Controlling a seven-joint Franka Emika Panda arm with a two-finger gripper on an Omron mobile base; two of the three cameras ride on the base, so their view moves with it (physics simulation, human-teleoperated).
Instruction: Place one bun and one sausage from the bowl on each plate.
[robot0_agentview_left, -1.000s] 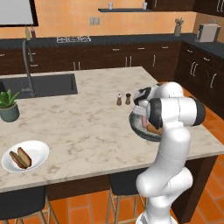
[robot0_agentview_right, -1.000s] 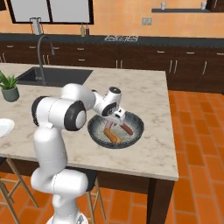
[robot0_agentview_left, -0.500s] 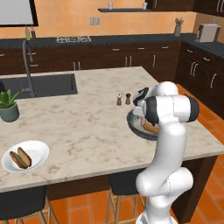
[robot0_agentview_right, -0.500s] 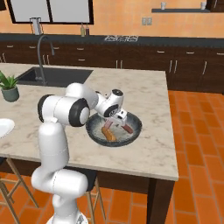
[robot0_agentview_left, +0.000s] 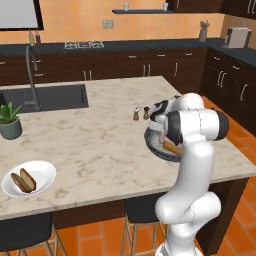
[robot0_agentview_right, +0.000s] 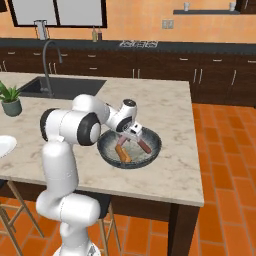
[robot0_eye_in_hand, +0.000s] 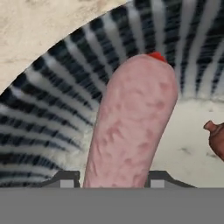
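The bowl (robot0_agentview_right: 150, 151), dark with a streaky inside, stands near the counter's right end. In the hand view a pale pink sausage (robot0_eye_in_hand: 131, 122) lies lengthwise between my fingertips (robot0_eye_in_hand: 65, 179), which press on its two sides. My gripper (robot0_agentview_right: 127, 140) is down inside the bowl, shut on this sausage. Beside it lie an orange-brown bun (robot0_agentview_right: 122, 154) and a dark red-brown sausage (robot0_agentview_right: 144, 145), whose end (robot0_eye_in_hand: 216, 138) shows at the right. My own arm hides part of the bowl (robot0_agentview_left: 152, 145). A white plate (robot0_agentview_left: 45, 170) at the near left corner holds two brown oblong pieces of food.
Two small shakers (robot0_agentview_left: 140, 113) stand just left of the bowl. A potted plant (robot0_agentview_left: 10, 122) and a sink (robot0_agentview_left: 47, 97) with a tall faucet are at the far left. The counter's right edge runs close to the bowl. Stools stand under the front edge.
My hand has dipped lower into the bowl, and its jaws have gone from wide open to closed against the pink sausage. The base views have not shifted.
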